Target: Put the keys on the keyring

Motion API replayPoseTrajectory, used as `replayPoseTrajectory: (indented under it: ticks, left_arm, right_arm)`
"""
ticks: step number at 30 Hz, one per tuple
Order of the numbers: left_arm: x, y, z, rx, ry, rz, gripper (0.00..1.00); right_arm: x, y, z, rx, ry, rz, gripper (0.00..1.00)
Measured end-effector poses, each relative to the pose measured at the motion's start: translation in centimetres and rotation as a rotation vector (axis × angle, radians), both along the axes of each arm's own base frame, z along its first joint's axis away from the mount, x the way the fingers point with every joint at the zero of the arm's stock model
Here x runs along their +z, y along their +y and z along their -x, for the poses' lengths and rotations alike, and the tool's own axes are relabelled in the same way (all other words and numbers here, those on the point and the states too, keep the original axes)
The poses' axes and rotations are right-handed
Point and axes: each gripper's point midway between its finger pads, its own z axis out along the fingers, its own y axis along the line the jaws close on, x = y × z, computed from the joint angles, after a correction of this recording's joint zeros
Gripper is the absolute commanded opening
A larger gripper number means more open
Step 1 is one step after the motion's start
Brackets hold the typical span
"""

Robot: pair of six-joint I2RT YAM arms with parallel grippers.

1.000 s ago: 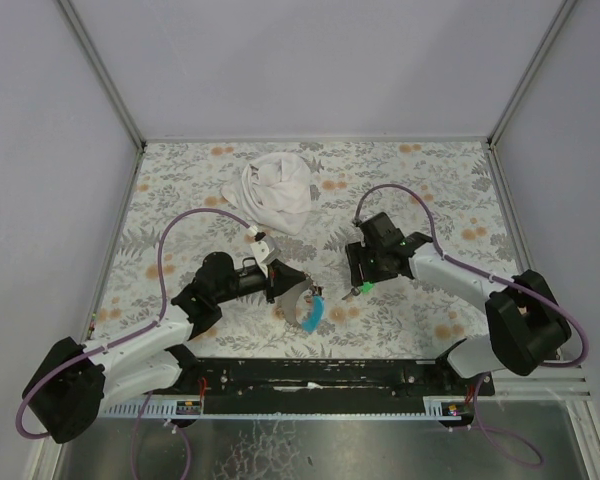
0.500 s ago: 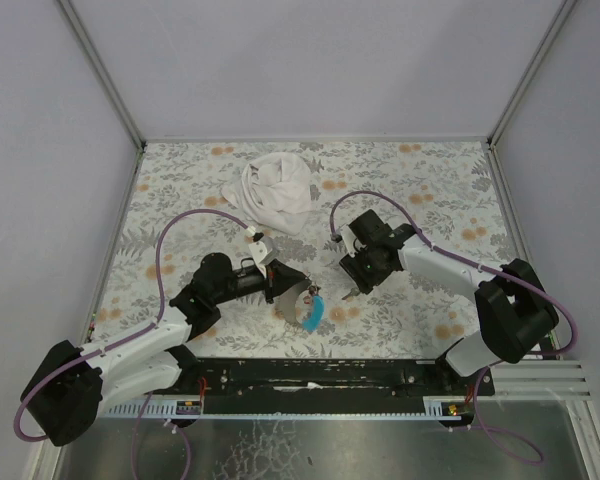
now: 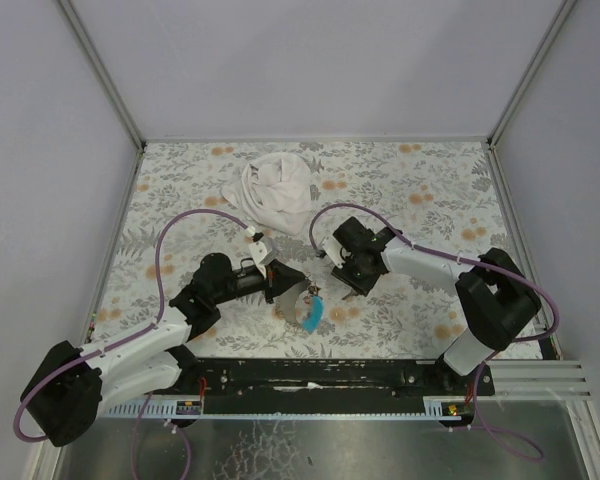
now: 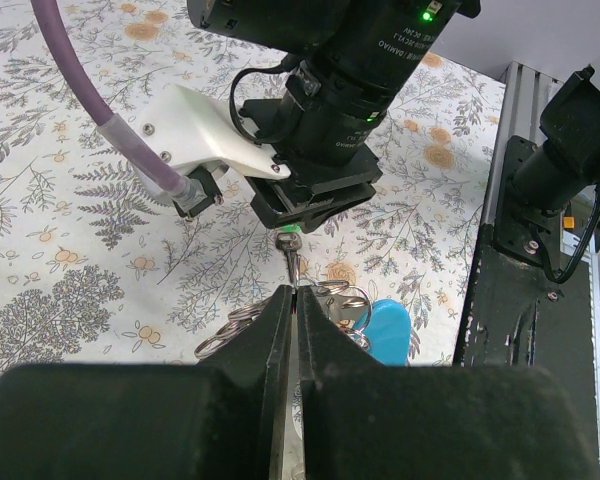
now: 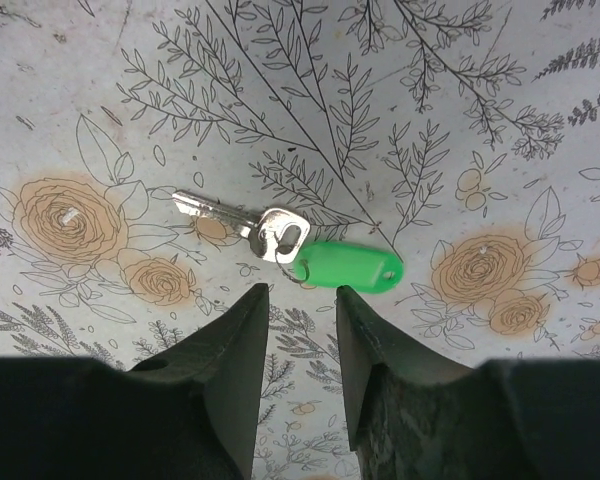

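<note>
Silver key (image 5: 242,222), green tag (image 5: 350,268) | flat on table (image 5: 480,100) | right jaws spread | left jaws pressed together

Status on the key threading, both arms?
Left gripper shut on keyring. Right gripper open, over green-tagged key lying flat on table, not gripped. White cloth well clear.

A robot lab: grey walls (image 3: 310,60) box in the flowery counter (image 3: 450,170); left arm (image 3: 140,350) and right arm (image 3: 430,268) sit bolted at its near edge.
</note>
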Motion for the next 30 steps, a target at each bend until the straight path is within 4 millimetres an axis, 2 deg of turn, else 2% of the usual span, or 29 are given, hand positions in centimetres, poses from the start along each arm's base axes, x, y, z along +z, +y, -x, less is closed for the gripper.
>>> replayPoseTrajectory:
  ticks: [8, 14, 20, 24, 30]
  left_arm:
    - [0.0, 0.0, 0.0, 0.0, 0.0, 0.0, 0.0]
    - [0.0, 0.0, 0.0, 0.0, 0.0, 0.0, 0.0]
    - [0.0, 0.0, 0.0, 0.0, 0.0, 0.0, 0.0]
    - [0.0, 0.0, 0.0, 0.0, 0.0, 0.0, 0.0]
    - [0.0, 0.0, 0.0, 0.0, 0.0, 0.0, 0.0]
  right_arm:
    - [-0.2, 0.6, -0.4, 0.025, -0.007, -0.014, 0.37]
    - [-1.7, 0.3, -0.2, 0.029, 0.026, 0.017, 0.17]
    - [-1.7, 0.5, -0.3, 0.016, 0.021, 0.009, 0.01]
    - [-1.3, 0.9, -0.5, -0.023, 0.021, -0.005, 0.0]
    - [1.0, 2.4, -1.9, -0.139, 0.006, -0.038, 0.0]
